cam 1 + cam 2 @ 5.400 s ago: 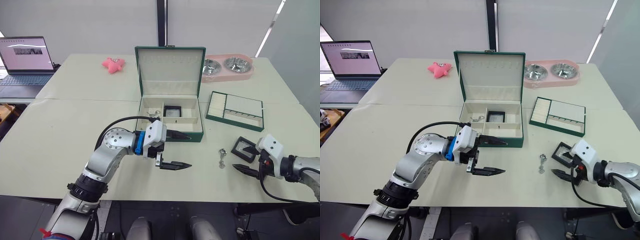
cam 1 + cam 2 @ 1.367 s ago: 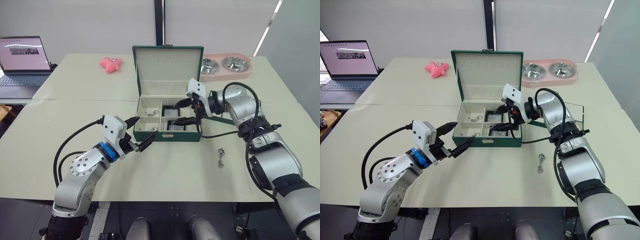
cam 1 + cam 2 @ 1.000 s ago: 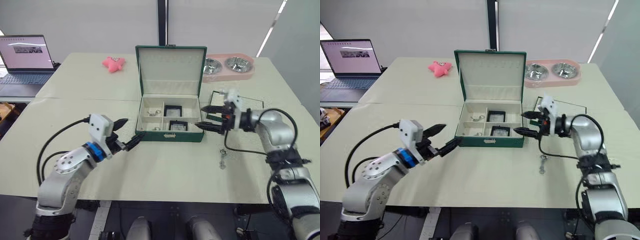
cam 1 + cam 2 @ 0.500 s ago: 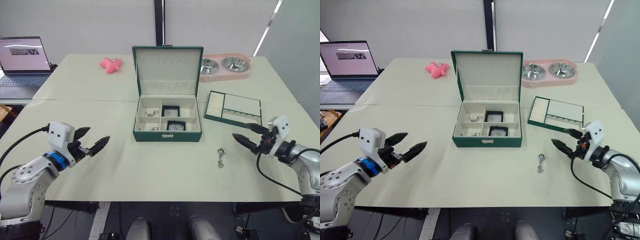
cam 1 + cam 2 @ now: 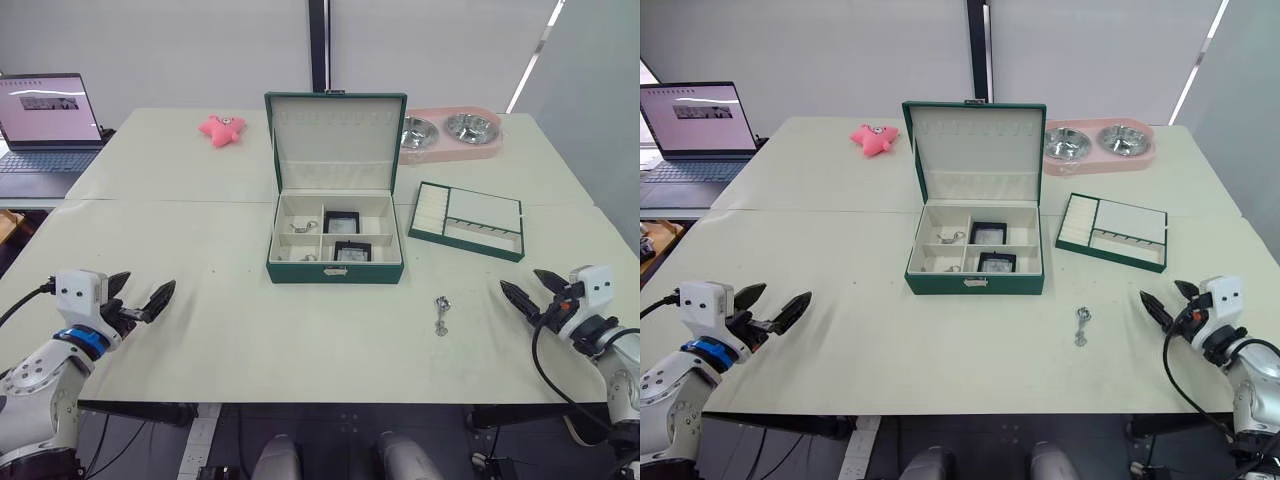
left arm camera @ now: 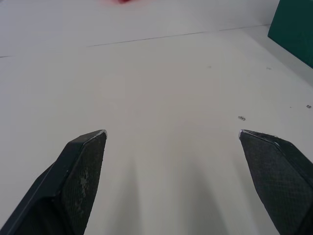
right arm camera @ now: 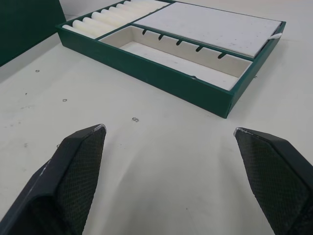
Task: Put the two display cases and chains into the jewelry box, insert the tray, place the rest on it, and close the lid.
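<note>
Jewelry box (image 5: 335, 240): table centre, lid up, two display cases inside | tray (image 5: 470, 220): right of box | left gripper (image 5: 140, 300): spread, empty | right gripper (image 5: 532, 292): spread, empty

Matt green jewelry box (image 5: 335, 271), shiny metal bowls (image 5: 446, 129), smooth matt table (image 5: 250, 330).
</note>
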